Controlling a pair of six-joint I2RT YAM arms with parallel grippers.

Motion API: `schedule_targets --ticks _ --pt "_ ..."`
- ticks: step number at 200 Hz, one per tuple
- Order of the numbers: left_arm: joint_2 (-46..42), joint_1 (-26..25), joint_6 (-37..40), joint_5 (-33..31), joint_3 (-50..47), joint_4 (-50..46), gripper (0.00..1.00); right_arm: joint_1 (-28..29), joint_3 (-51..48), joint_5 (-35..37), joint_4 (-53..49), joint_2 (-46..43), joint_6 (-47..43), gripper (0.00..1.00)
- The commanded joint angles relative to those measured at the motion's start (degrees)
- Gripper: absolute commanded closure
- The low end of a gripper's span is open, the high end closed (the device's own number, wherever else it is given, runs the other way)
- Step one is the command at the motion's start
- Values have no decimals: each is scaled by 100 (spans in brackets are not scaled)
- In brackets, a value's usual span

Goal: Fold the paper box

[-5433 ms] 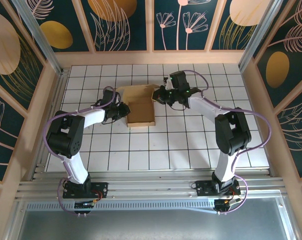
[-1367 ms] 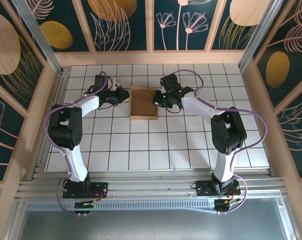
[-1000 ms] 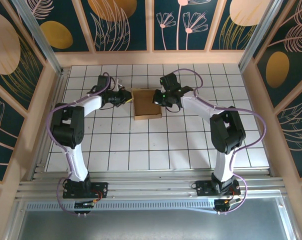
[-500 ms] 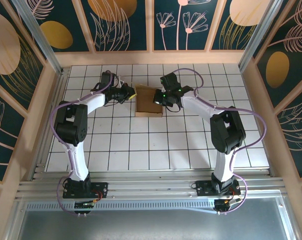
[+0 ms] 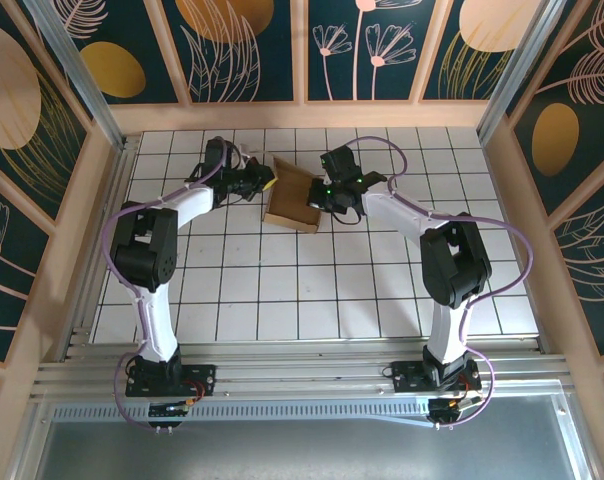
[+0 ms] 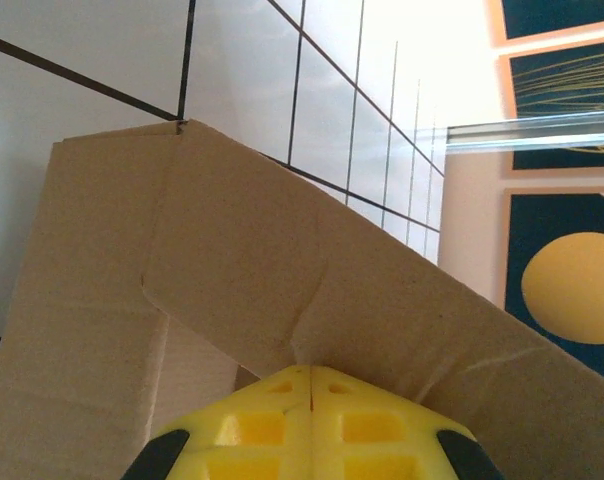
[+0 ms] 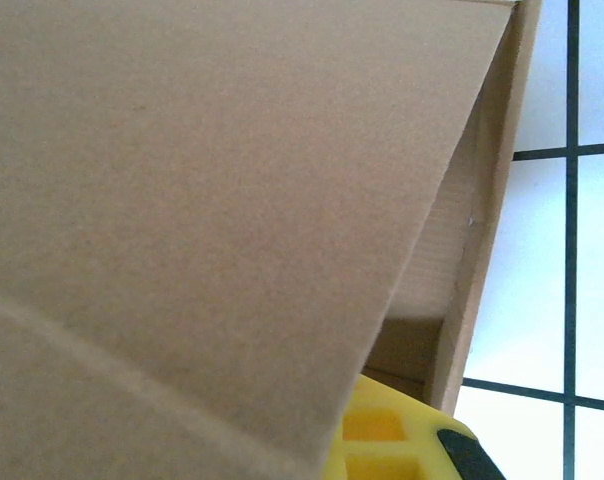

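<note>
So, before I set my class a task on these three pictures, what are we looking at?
Two robot arms are bolted at the near edge of a white gridded table. The wide picture looks down from above and behind them; the two close-ups come from a camera on each wrist. On the table sits a brown cardboard paper box, partly folded. The left tool, yellow-tipped and shut, is against a flap on the box's left side; the right tool, also shut, meets the box from the right. Whether either pinches the card, I cannot tell.

Bright even light; glare whitens far tiles (image 6: 422,70); the near paper box (image 7: 182,180) perhaps slightly soft.
</note>
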Motion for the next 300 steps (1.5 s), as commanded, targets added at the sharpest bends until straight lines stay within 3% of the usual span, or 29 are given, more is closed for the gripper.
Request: schedule_targets --ticks 1,31,65,120,156,189,221,240,257,281,300 --pt "227 -719 173 642 373 -392 99 214 46 -415 -21 174 -206 97" --pt "475 -854 770 71 762 -1148 99 212 -28 -442 23 135 -197 97" --pt "571 -923 1026 -221 711 -1216 98 214 -83 -452 62 151 -205 96" --pt "420 -926 1259 -599 595 -1424 98 22 -429 379 42 -451 -585 63" --pt "193 -917 1377 -655 522 -1458 95 -374 -1007 389 391 -1187 -566 52" --pt "-412 -899 1645 -1367 186 -1585 87 -544 -1340 544 531 -1853 -786 23" --pt "-1012 -860 1708 -1748 -246 -1540 82 -556 -1359 708 565 -2415 -1105 19" --pt "-1474 -797 1748 -1879 -608 -1310 81 -330 -1233 1060 662 -2595 -1658 19" --pt "-2070 -693 1840 -2121 -1107 -900 80 5 -947 1548 709 -2449 -2737 16" --pt "-2999 -588 2155 -2812 -1746 -575 76 376 -40 2102 116 -1680 -4310 14" --pt "-3453 -541 2347 -3083 -1989 -615 72 460 919 2120 -725 -859 -4862 14"
